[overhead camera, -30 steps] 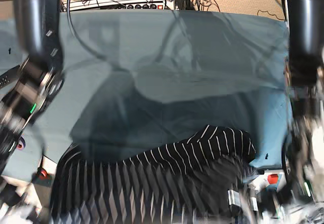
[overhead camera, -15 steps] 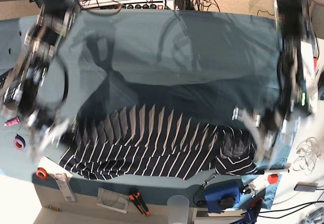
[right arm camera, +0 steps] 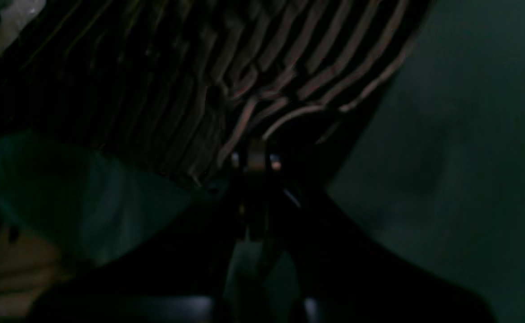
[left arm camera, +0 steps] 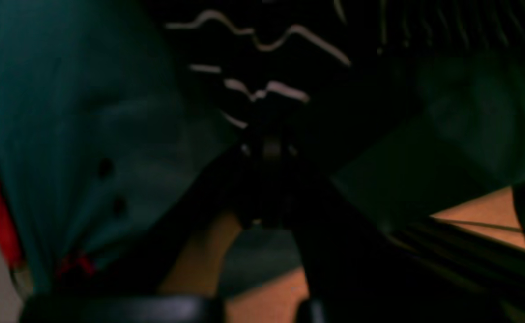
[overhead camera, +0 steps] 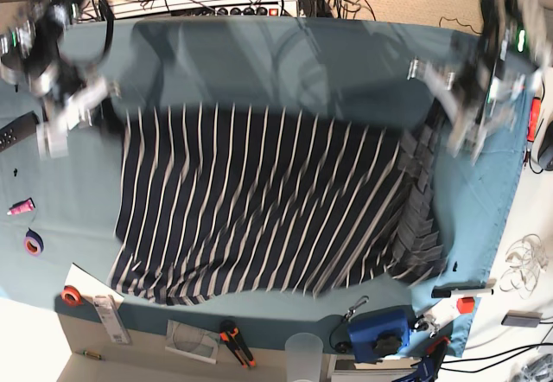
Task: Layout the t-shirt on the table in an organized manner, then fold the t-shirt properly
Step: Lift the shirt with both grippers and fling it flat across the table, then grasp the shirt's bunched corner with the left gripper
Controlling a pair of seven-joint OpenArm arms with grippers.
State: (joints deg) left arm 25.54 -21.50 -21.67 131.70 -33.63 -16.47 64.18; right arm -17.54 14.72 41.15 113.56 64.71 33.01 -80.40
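**Both pincers clenched on the shirt, spread under way**

Pincer first, from the left wrist view: my left pincer is clamped tight on a bunched bit of the t-shirt, white stripes crumpled right at the tips, with the teal counter below. This view is dark and smeared, so I can't say which part of the garment I'm holding; a shoulder or sleeve edge is my guess.

Right wrist view: my right pincer is likewise shut on the t-shirt, the stripes converging into the pinch, counter off to the side.

Base view: the t-shirt is stretched over the middle of the counter, far edge held up in the air between the right pincer on the picture's left and the left pincer on the picture's right. Most of the body looks flat. The side under the left pincer is heaped in pleats, and the near hem runs wavy.

I judge the layout mostly done but not finished: that bunched side needs smoothing, and no fold has been made yet.
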